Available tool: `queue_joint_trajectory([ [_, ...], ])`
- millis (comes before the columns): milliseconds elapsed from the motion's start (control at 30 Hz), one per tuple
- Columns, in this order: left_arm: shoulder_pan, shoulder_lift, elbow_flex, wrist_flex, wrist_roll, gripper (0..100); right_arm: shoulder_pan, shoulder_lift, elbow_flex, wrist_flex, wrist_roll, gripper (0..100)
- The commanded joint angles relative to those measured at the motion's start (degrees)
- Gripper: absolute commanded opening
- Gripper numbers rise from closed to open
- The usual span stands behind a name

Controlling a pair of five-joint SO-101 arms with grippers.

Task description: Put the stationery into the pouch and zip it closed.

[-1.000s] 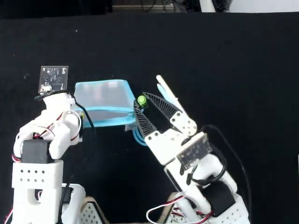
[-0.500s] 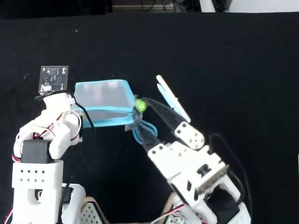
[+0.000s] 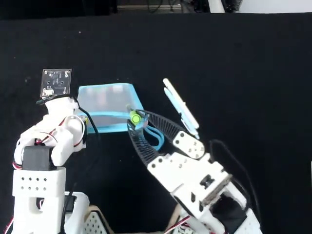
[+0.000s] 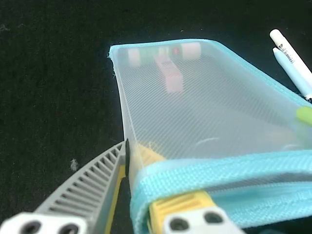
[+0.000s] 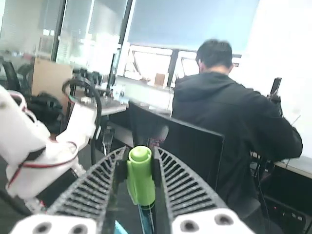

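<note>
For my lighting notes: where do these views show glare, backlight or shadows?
Right wrist view: bright windows backlight the room, but the green marker in the right gripper is well lit. High view: the black table shows no plain shadows. Left wrist view: the pouch is evenly lit, without glare.

A translucent blue-trimmed mesh zip pouch (image 3: 109, 103) (image 4: 204, 122) lies on the black desk (image 3: 234, 58), left of centre. The left gripper (image 4: 134, 158) pinches its near-left corner, one finger outside the wall. At the pouch's near-right corner the right gripper (image 3: 137, 125) (image 5: 141, 183) clamps a stubby green plastic marker (image 3: 135, 117) (image 5: 141, 176) over the zipper edge. Two slim white-and-pale-blue pens (image 3: 180, 107) (image 4: 292, 58) lie side by side to the pouch's right, near it but apart.
</note>
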Motion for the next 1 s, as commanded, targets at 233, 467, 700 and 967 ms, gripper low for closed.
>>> queue_joint_trajectory([
  [233,0.1,-0.5,-0.7,0.0,-0.4,3,-0.6,-1.7,-5.7,0.7,-0.7,1.1],
  [467,0.1,-0.4,-0.7,0.0,-0.4,3,-0.5,-1.7,-16.5,16.4,-8.4,1.1],
  [700,0.1,-0.4,-0.7,0.0,-0.4,3,-0.5,-1.7,-19.5,19.7,-10.0,1.1],
  [967,0.1,-0.4,-0.7,0.0,-0.4,3,-0.6,-1.7,-13.8,14.2,-10.0,1.1],
])
